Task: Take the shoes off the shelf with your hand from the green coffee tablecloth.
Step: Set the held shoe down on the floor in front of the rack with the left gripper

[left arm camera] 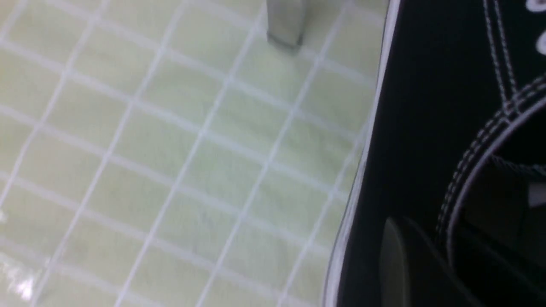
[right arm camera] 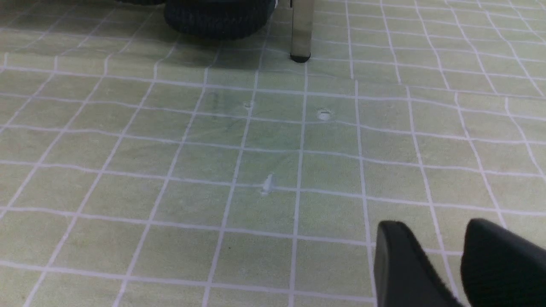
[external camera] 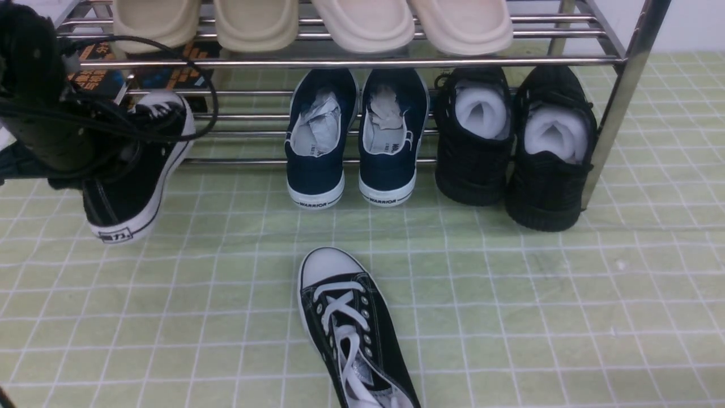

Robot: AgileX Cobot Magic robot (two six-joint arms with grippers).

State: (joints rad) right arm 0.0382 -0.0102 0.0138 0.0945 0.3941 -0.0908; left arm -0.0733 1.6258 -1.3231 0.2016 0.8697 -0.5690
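Black canvas sneaker [external camera: 133, 181]: tipped heel-down at the left end of the chrome shoe rack [external camera: 340, 62], toe up by the lower rails, heel near the green checked tablecloth [external camera: 510, 294].
Left fingers [left arm camera: 392, 260]: pinched on that sneaker's collar, one finger against its outer side.
Right fingers [right arm camera: 399, 264]: parted, nothing between them, over bare cloth.
Mate sneaker [external camera: 351, 328]: lying on the cloth out front.
Slip risk: the collar is soft and the bite thin, so the hanging heel may twist the shoe free.
Snag risk: the toe or the arm's black cable [external camera: 209, 102] could catch a rail and drag the rack.
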